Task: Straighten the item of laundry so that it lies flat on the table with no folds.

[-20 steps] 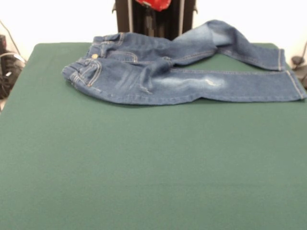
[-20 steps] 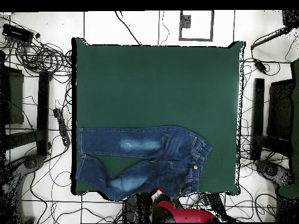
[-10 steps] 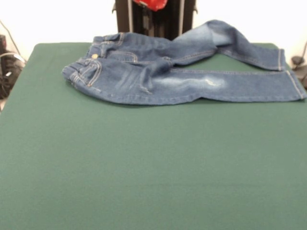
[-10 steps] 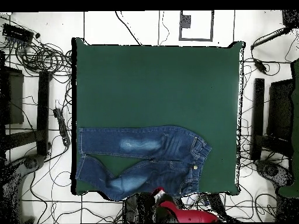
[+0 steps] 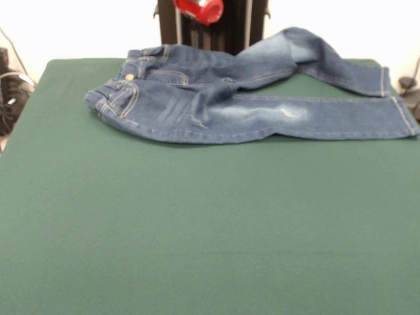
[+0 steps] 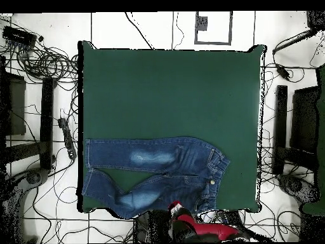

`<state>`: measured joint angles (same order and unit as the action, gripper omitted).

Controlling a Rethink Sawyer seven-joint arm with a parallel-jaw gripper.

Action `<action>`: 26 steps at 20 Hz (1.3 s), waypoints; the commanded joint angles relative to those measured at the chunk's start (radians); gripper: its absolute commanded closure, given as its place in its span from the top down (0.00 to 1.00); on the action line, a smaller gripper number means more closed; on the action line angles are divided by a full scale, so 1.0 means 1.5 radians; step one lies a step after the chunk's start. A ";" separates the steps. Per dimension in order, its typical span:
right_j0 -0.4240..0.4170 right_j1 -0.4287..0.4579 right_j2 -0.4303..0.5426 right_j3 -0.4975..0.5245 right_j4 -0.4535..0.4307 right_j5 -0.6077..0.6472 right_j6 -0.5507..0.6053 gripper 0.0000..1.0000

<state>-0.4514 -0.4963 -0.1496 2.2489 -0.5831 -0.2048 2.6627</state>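
The blue denim jeans (image 5: pixel 216 105) lie on the far part of the dark green table (image 5: pixel 197 230). The waistband is at the left. One leg stretches flat to the right edge. The other leg is bent and humped along the far edge. In the overhead view the jeans (image 6: pixel 152 171) sit at the lower left of the table (image 6: pixel 171 95), waist to the right. The drawn-back arm's red end (image 5: pixel 198 9) shows at the top edge, above and behind the waist. It also shows in the overhead view (image 6: pixel 184 222), just off the table edge by the waistband. It touches nothing.
The black pedestal (image 5: pixel 210 29) stands behind the table's far edge. Cables (image 6: pixel 44 60) and dark stands (image 6: pixel 282 133) lie on the floor round the table. The jeans' leg ends reach the table's edge (image 5: pixel 410 121).
The arm's red end has shifted a little sideways and lower at the top of the front view. The jeans have not moved.
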 commanded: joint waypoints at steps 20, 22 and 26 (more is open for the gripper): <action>-0.018 0.053 0.038 -0.177 -0.033 0.036 -0.029 0.00; -0.048 0.041 0.051 -0.181 -0.068 0.053 -0.053 0.00; -0.080 0.026 0.057 -0.183 -0.118 0.071 -0.068 0.00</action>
<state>-0.5465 -0.4272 -0.1463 2.1494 -0.7102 -0.1980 2.6627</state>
